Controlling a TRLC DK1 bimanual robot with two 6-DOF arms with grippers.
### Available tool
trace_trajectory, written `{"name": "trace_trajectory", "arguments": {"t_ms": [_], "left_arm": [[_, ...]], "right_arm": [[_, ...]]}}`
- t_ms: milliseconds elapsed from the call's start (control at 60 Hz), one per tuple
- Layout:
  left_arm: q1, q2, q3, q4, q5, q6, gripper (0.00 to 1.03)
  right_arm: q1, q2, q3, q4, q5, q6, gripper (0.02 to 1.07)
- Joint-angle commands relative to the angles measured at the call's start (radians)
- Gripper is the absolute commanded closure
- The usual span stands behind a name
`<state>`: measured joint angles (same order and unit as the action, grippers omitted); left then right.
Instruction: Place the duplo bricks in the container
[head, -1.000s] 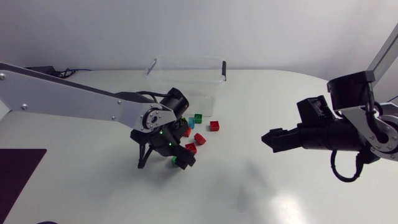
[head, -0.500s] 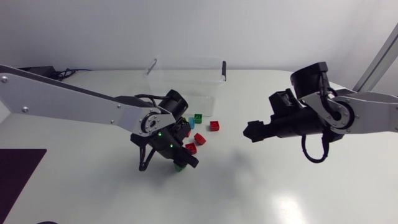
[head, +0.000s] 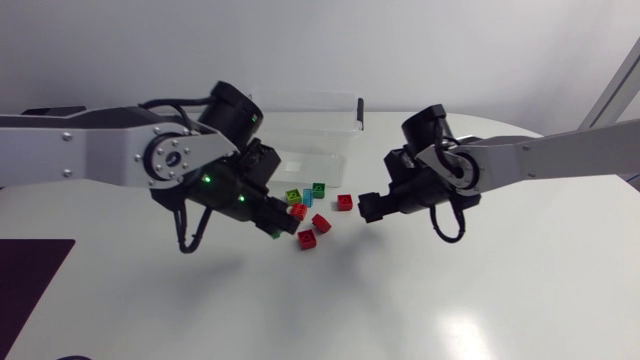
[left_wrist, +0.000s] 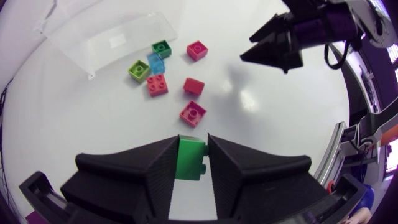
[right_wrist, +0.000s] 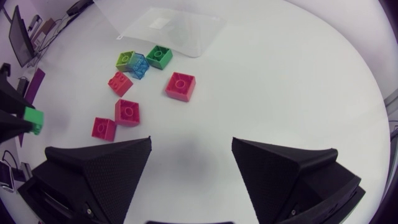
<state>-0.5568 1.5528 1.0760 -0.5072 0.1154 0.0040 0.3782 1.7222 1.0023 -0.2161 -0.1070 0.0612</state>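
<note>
My left gripper (left_wrist: 191, 167) is shut on a dark green duplo brick (left_wrist: 191, 155) and holds it above the table, left of the loose pile (head: 270, 226). The pile holds several red bricks (head: 321, 222), a lime one (head: 293, 196), a blue one (head: 308, 200) and a green one (head: 318, 188). Behind them stands the clear plastic container (head: 305, 125). My right gripper (head: 372, 207) is open just right of the pile, near the red brick (right_wrist: 180, 85) ahead of its fingers, with nothing between them (right_wrist: 189, 149).
The table is white, with bare surface in front of the pile and toward the right side. A dark mat (head: 30, 270) lies at the front left corner. The two grippers face each other across the pile.
My left gripper has shut on the green brick and lifted it up from the table. My right arm has swung in from the right to the pile's edge.
</note>
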Motion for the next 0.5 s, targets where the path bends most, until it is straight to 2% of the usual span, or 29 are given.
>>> {"name": "trace_trajectory", "arguments": {"t_ms": [0, 200, 483], "left_arm": [[0.049, -0.045, 0.052, -0.005, -0.008, 0.014, 0.8], [0.143, -0.071, 0.108, 0.062, -0.006, -0.004, 0.8], [0.193, -0.011, 0.199, 0.134, 0.001, -0.027, 0.8]], "right_arm": [[0.027, 0.071, 0.062, 0.014, 0.024, 0.032, 0.13], [0.057, 0.186, 0.168, 0.012, 0.092, 0.068, 0.13], [0.087, 0.343, 0.36, -0.094, 0.13, 0.106, 0.13]]}}
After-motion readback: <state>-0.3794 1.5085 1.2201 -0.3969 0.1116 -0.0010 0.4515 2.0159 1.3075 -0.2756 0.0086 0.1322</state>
